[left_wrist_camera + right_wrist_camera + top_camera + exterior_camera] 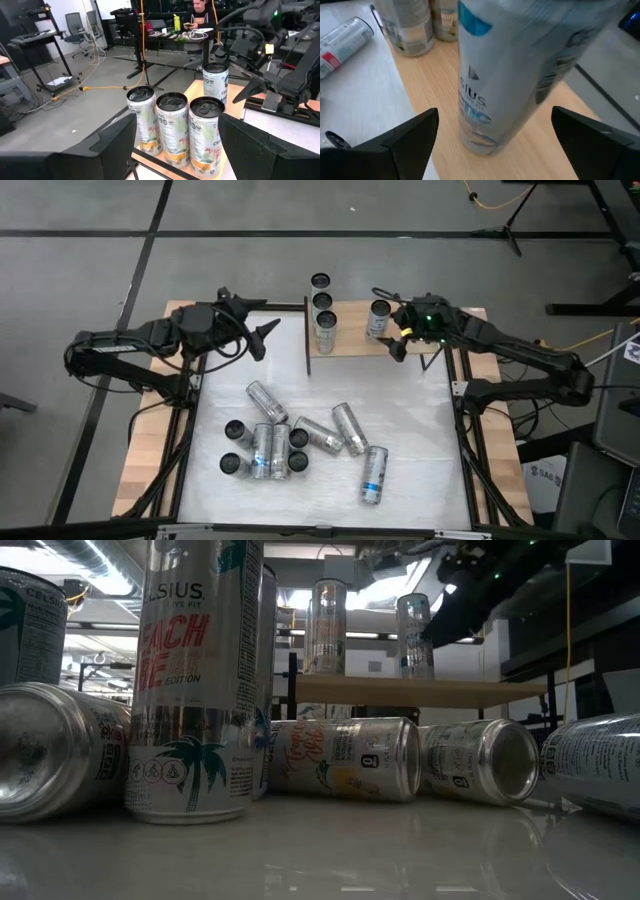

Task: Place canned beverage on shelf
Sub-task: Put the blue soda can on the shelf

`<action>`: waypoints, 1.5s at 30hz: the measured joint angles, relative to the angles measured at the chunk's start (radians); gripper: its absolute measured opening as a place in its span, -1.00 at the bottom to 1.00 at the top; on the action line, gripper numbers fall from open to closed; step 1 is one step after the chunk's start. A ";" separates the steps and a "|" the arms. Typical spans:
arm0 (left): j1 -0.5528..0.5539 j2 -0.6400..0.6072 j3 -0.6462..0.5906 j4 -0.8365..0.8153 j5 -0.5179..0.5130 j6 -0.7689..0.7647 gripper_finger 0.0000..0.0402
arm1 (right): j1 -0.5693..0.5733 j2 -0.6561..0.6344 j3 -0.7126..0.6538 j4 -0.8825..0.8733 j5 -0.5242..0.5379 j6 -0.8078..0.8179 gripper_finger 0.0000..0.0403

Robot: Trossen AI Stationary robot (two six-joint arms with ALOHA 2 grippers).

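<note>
Silver can upright on shelf, between right gripper spread fingers, untouched; high and left wrist views show left gripper, part-open, empty.

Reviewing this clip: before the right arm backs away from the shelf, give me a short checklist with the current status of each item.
1. Fourth can upright on the shelf: ok.
2. Right pincer open, fingers apart from that can: ok.
3. Row of three cans upright on the shelf: ok.
4. Left pincer beside the shelf, holding nothing: ok.
5. More cans left on the table: ok.
</note>
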 joint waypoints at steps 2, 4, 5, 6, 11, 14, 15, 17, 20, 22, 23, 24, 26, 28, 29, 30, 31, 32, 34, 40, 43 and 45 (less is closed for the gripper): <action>0.000 0.001 0.000 0.000 0.000 0.000 0.35 | 0.000 0.018 0.000 0.001 0.000 0.013 0.87; 0.000 0.000 0.000 0.000 0.000 0.000 0.35 | 0.000 0.034 0.000 0.003 0.000 0.013 0.87; 0.000 0.000 0.000 0.000 0.000 0.000 0.35 | 0.000 0.041 0.000 0.005 0.000 0.014 0.87; 0.000 0.000 0.000 0.000 0.000 0.000 0.35 | 0.000 0.047 0.000 0.008 0.000 0.017 0.87; 0.000 0.000 0.000 0.000 0.000 -0.001 0.35 | 0.000 0.066 0.000 0.040 0.000 0.041 0.87; 0.000 0.000 0.000 0.001 0.000 -0.001 0.35 | 0.000 0.069 0.000 0.049 0.000 0.042 0.87; 0.000 0.000 0.000 0.001 0.000 -0.001 0.35 | 0.000 0.069 0.000 0.053 0.001 0.042 0.87; 0.000 0.000 0.000 0.001 0.000 -0.002 0.35 | 0.000 0.070 0.000 0.052 0.001 0.043 0.86; 0.000 0.000 0.000 0.001 0.000 -0.002 0.35 | 0.000 0.070 0.000 0.053 0.001 0.043 0.78; 0.000 0.000 0.000 0.001 0.000 -0.002 0.35 | 0.000 0.070 0.000 0.052 0.001 0.043 0.70; 0.000 0.000 0.000 0.001 0.000 -0.002 0.35 | 0.000 0.070 0.000 0.052 0.001 0.043 0.65; 0.000 0.000 0.000 0.001 0.000 -0.002 0.35 | 0.000 0.070 0.000 0.052 0.001 0.043 0.60; 0.000 0.000 0.000 0.001 0.000 -0.003 0.35 | 0.000 0.070 0.000 0.053 0.002 0.043 0.50; 0.000 0.000 0.000 0.001 0.000 -0.003 0.35 | 0.000 0.070 0.000 0.053 0.003 0.043 0.41; 0.000 0.000 0.000 0.001 0.000 -0.003 0.35 | 0.000 0.070 0.000 0.053 0.003 0.043 0.36; 0.000 0.000 0.000 0.001 0.000 -0.003 0.35 | 0.000 0.070 0.000 0.054 0.003 0.043 0.32; 0.000 0.000 0.000 0.001 0.000 -0.003 0.35 | 0.000 0.070 0.000 0.055 0.003 0.043 0.28; 0.000 0.000 0.000 0.001 0.000 -0.003 0.35 | 0.000 0.070 0.000 0.056 0.003 0.043 0.24; 0.000 0.000 0.000 0.001 0.000 -0.003 0.35 | 0.000 0.070 0.000 0.060 0.003 0.043 0.19; 0.000 0.000 0.000 0.001 0.000 -0.003 0.35 | 0.000 0.078 -0.002 0.104 0.001 0.043 0.18; 0.000 0.000 0.000 0.001 0.000 -0.003 0.35 | 0.000 0.095 -0.002 0.108 0.004 0.043 0.21; -0.001 0.000 0.000 0.001 0.000 -0.003 0.35 | 0.000 0.113 0.000 0.122 0.007 0.044 0.22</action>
